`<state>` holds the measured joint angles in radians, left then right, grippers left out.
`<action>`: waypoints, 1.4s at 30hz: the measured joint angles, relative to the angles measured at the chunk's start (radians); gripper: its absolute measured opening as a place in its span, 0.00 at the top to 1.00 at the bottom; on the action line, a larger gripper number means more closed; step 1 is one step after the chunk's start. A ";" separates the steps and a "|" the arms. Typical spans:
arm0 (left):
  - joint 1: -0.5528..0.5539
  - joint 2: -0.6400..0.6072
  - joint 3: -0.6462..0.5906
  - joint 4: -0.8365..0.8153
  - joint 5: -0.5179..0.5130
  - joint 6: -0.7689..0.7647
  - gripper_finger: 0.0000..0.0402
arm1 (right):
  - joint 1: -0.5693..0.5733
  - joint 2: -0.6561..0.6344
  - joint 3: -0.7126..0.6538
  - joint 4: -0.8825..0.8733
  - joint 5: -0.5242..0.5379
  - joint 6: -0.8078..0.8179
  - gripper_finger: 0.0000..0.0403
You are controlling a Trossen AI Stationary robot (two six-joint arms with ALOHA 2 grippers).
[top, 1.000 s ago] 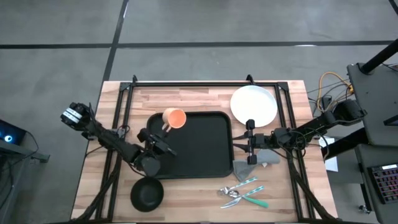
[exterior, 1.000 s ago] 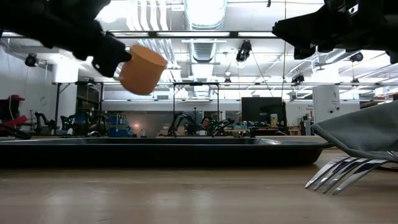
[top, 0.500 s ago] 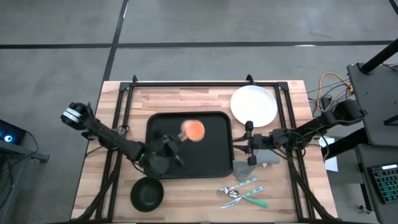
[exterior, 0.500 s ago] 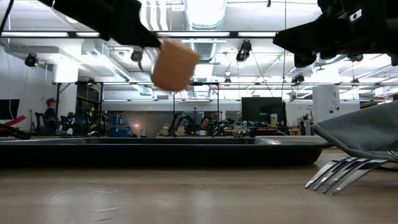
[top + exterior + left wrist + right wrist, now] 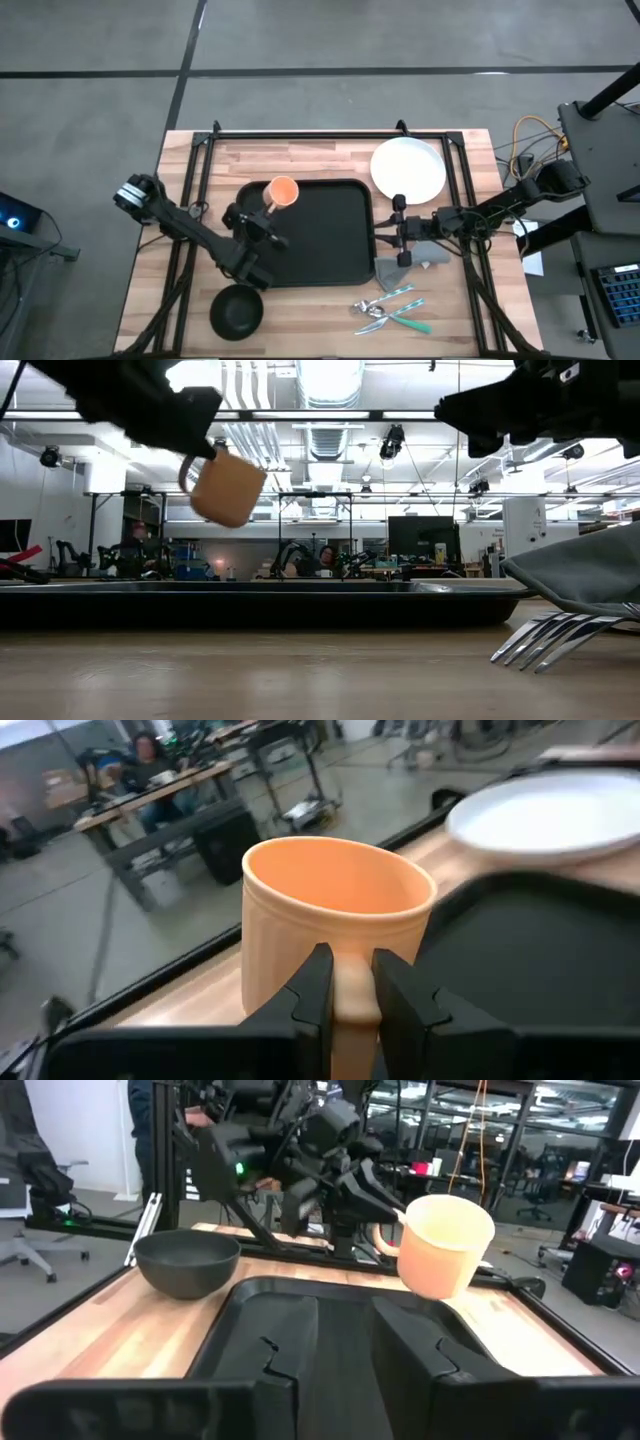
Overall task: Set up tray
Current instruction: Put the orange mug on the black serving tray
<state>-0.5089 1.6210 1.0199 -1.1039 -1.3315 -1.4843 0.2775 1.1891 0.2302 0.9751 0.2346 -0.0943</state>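
The orange cup hangs in the air over the far-left corner of the black tray. My left gripper is shut on it. In the low view the cup sits tilted, well above the tray's rim. My right gripper hovers open over the tray's right edge and touches nothing. In the right wrist view it looks across the tray at the cup. My left gripper pinches the cup's handle between its two fingers, one finger on each side of it. The fingers come at it from the table's near-left side. The cup is lifted clear of the tray, mouth up and a little tilted.
A white plate lies on the table by the tray's far-right corner. A small black bowl stands at the near left. A grey cloth lies under the right gripper, with green-handled cutlery nearer. People sit in the room behind.
My left gripper swung the cup from the tray's far-left corner toward the tray's middle, then back to the far-left corner, where it now hangs a little lower. It stayed shut on the handle throughout.
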 joint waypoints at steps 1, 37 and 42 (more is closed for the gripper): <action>0.000 0.015 -0.011 -0.002 0.005 -0.034 0.92 | 0.000 0.000 0.001 -0.008 0.000 0.001 0.79; 0.012 0.027 -0.336 0.022 0.098 -0.528 0.91 | 0.000 0.002 0.012 -0.047 -0.007 0.011 0.79; 0.017 0.027 -0.365 0.021 0.100 -0.561 0.91 | 0.000 0.002 0.011 -0.052 -0.007 0.013 0.82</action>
<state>-0.4923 1.6478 0.6550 -1.0832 -1.2312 -2.0455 0.2775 1.1916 0.2417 0.9226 0.2279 -0.0814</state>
